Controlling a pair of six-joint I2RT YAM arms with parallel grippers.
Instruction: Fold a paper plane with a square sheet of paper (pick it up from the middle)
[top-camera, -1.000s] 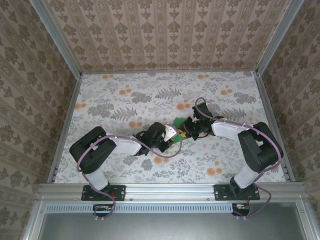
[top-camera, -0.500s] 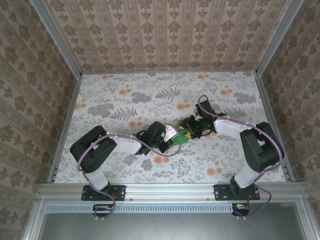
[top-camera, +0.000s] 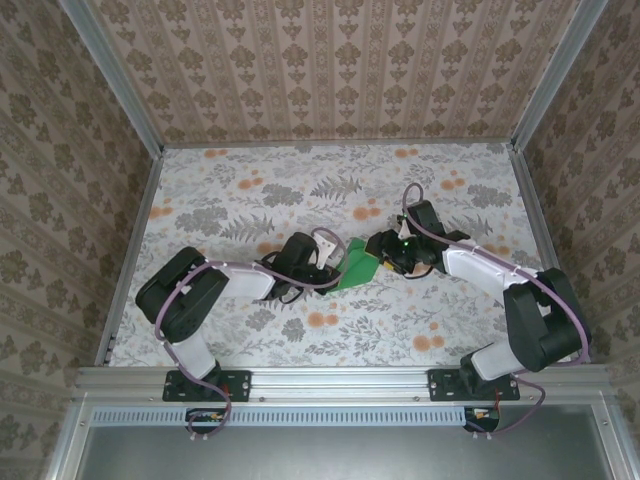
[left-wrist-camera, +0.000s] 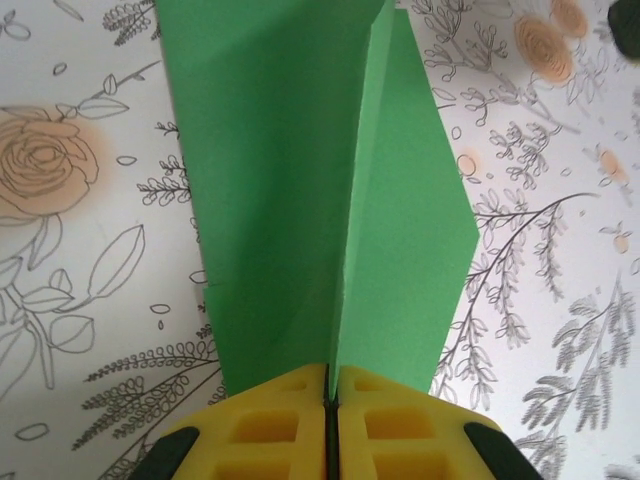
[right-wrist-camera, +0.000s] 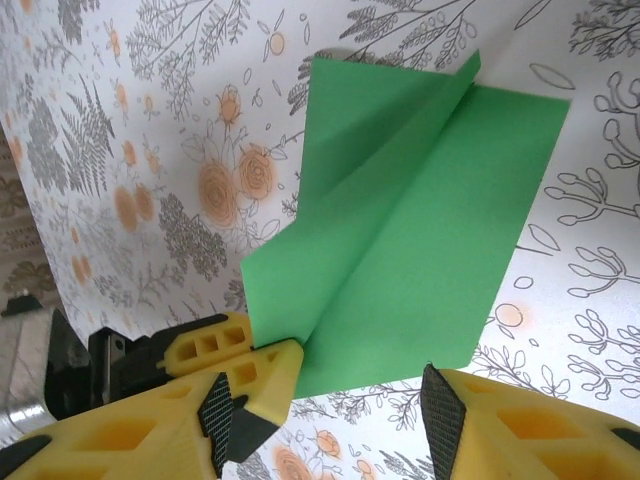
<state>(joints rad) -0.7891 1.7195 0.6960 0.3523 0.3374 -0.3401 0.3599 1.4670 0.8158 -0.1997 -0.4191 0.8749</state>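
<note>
Right gripper has let go and drawn back toward the right of the frame, its jaws now standing apart just beside the paper. Left gripper has clamped onto the creased paper's near edge at centre frame. The hand-over looks complete, with more folds still to make.

The folded green paper is thin, matt and smooth — its creases crisp. The left gripper has fingers of matt yellow plastic; the tabletop is a smooth printed covering.
</note>
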